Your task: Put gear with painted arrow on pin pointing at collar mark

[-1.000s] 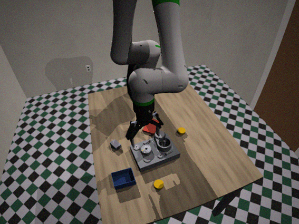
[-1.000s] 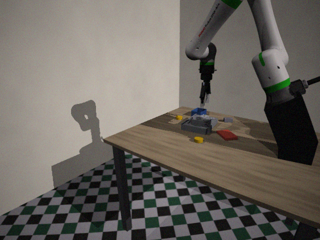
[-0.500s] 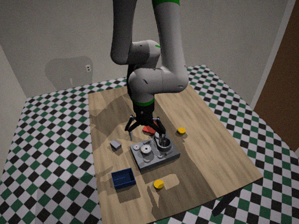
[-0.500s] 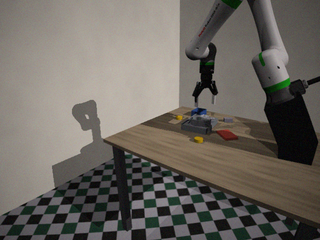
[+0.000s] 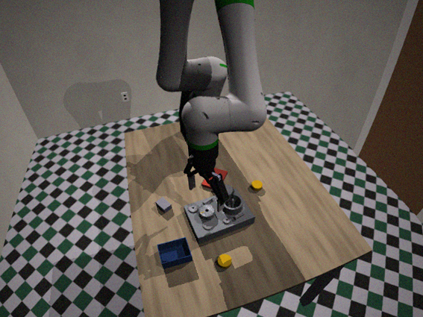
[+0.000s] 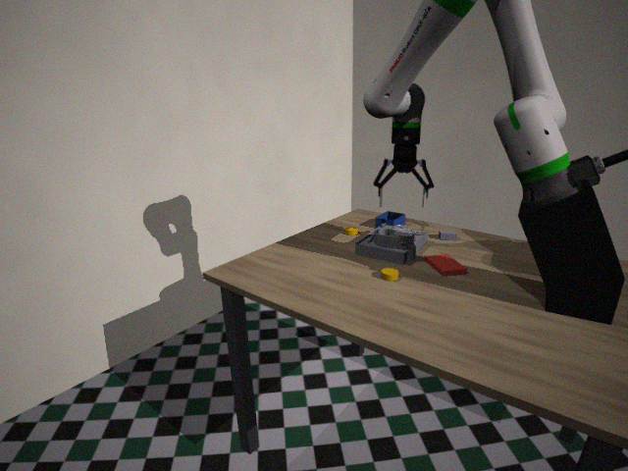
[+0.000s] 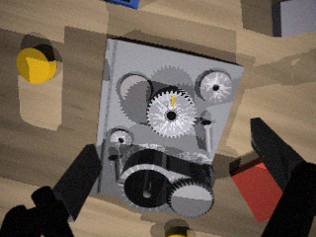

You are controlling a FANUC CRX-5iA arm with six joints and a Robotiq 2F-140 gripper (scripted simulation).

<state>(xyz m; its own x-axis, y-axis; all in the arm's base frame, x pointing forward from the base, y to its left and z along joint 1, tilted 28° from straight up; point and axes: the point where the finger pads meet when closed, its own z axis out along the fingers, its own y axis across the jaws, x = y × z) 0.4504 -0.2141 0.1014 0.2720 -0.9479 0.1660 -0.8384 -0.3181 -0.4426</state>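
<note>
The grey timing case point(image 5: 219, 214) lies in the middle of the wooden table; it also shows in the exterior view point(image 6: 391, 244) and fills the wrist view point(image 7: 168, 133). A light gear with a yellow arrow point(image 7: 171, 115) lies flat near the middle of the case, and the arrow points towards the case's far edge in the wrist view. The gear also shows in the top view point(image 5: 206, 212). A thin post point(image 7: 206, 119) stands just right of it. My gripper point(image 6: 401, 197) is open and empty, well above the case, with its fingers on either side of the case in the wrist view point(image 7: 173, 163).
On the case are two small gears point(image 7: 215, 87) point(image 7: 119, 138) and a large dark drum point(image 7: 148, 183). Around the case lie a blue bin point(image 5: 174, 252), two yellow discs point(image 5: 224, 260) point(image 5: 256, 184), a red block point(image 6: 444, 264) and a small grey block point(image 5: 163, 204).
</note>
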